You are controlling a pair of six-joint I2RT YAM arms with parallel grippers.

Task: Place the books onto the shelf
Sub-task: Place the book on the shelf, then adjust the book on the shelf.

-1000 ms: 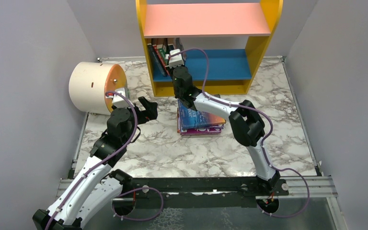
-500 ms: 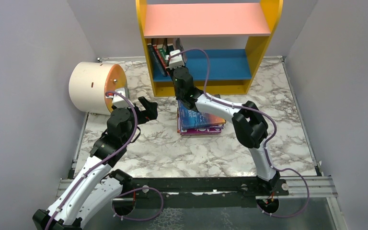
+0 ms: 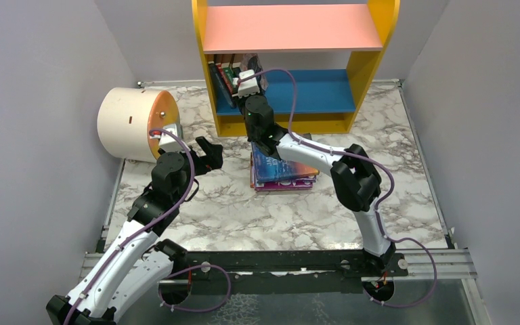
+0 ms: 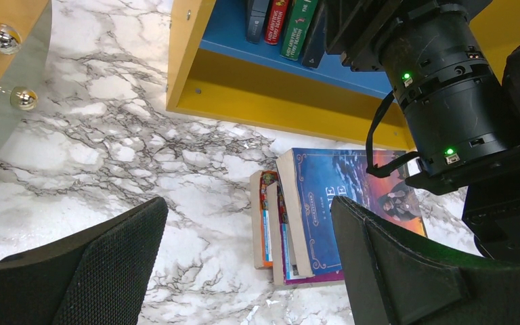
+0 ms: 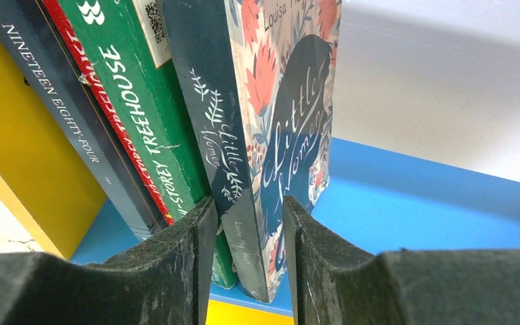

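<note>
The shelf (image 3: 379, 47) has yellow sides, a pink upper board and a blue lower board (image 5: 420, 203). Leaning at its left end are a dark "Nineteen Eighty Four" (image 5: 54, 95), a red book, a green "Treehouse" book (image 5: 135, 88) and a floral "Little Women" (image 5: 277, 115). My right gripper (image 5: 247, 223) is open; its jaws straddle the bottom corner of "Little Women" with a small gap on the spine side. More books lie stacked (image 3: 281, 169) on the marble in front of the shelf. My left gripper (image 3: 211, 153) hangs open and empty to the left of that stack (image 4: 325, 203).
A cream cylinder with an orange end (image 3: 132, 122) lies at the left, close behind my left wrist. The right arm (image 4: 447, 88) reaches over the stack into the shelf. Grey walls close in the marble table (image 3: 244, 210) on both sides.
My right gripper's jaws have spread apart and let go of "Little Women", which stays leaning on the green book. The left arm has not moved.
</note>
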